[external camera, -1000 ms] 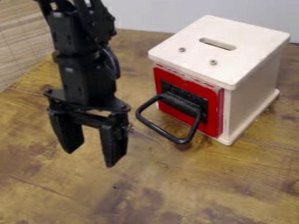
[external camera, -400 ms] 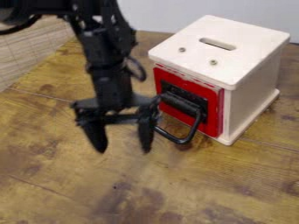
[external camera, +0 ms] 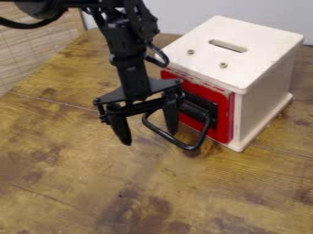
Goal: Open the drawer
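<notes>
From my remote seat I have 1 arm over the wooden table (external camera: 76, 187), reaching in from the upper left of the view. The gripper (external camera: 148, 130) points down with its 2 fingers apart, and nothing sits clamped between them. I have it just beside the drawer (external camera: 210, 96), on the side of its large black loop handle (external camera: 199, 147). 1 finger overlaps the handle's near end in my view, and I cannot tell whether they touch.

The drawer sits in the front of the cream-white cube (external camera: 237, 55), its red edge framing a black panel. The handle juts out from that panel over the wood. On the cube's top I see 1 slot and 2 small round metal spots.

For room, I have bare wood in front of the gripper, running to the lower edge of the view, and more to the right of the handle. The tight side is toward the cube, where the handle fills the space between gripper and panel. At the upper left, a woven mat (external camera: 37, 50) lies behind the arm.
</notes>
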### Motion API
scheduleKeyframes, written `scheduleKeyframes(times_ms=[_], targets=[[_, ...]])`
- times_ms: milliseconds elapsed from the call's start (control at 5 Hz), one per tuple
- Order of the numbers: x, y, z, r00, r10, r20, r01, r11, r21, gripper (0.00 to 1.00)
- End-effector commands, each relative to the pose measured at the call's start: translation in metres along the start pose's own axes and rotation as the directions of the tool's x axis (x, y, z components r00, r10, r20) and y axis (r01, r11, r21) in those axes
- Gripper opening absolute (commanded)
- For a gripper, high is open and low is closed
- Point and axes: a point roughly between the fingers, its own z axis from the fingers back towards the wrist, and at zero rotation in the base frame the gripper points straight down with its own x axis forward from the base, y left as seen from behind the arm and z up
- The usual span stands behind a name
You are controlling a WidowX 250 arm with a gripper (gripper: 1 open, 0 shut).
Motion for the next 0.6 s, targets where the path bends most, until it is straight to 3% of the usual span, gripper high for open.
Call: scheduleKeyframes(times_ms=[0, 200, 400], targets=[[-0.0015, -0.0152, 0.0099, 0.988, 0.141, 0.063, -0.136, 0.987, -0.081, 1.00], [-0.0068, -0.0103, 0.0086, 0.979, 0.188, 0.073, -0.181, 0.979, -0.091, 1.00], [-0.0035, -0.0074, 0.0085, 0.969, 0.234, 0.074, -0.226, 0.969, -0.097, 1.00]])
